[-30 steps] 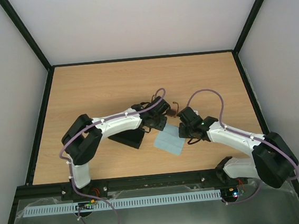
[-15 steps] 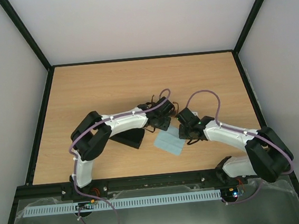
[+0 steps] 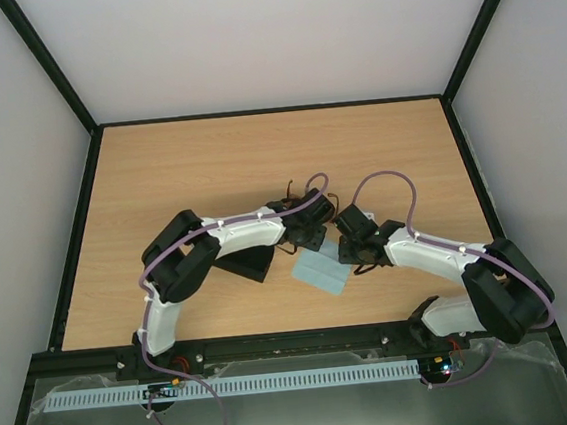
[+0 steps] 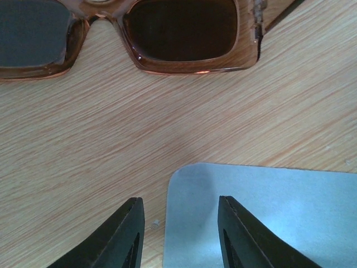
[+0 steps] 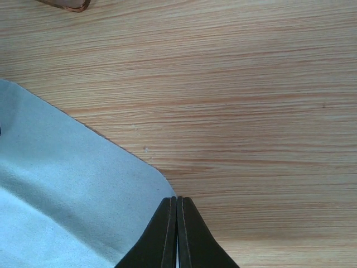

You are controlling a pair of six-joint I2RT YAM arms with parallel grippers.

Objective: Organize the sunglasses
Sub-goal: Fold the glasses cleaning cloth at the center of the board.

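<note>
The sunglasses [image 4: 178,33], amber frame with dark lenses, lie flat on the wood at the top of the left wrist view. In the top view my left wrist covers most of them and only their thin arms [image 3: 290,188] show. One frame corner [image 5: 67,4] shows in the right wrist view. My left gripper [image 4: 178,199] is open and empty, just short of the sunglasses, over a corner of the pale blue cloth [image 4: 262,218]. My right gripper [image 5: 177,198] is shut, its tip at the cloth's [image 5: 61,190] other corner.
The black case [image 3: 243,265] lies on the table under my left forearm, left of the cloth [image 3: 321,269]. Both wrists sit close together mid-table, left [image 3: 311,232] and right [image 3: 352,246]. Black rails edge the wooden table [image 3: 208,159].
My left arm has stretched to the right, carrying its gripper further over the sunglasses and the cloth corner. My right wrist has shifted slightly left. The cloth has stayed put.
</note>
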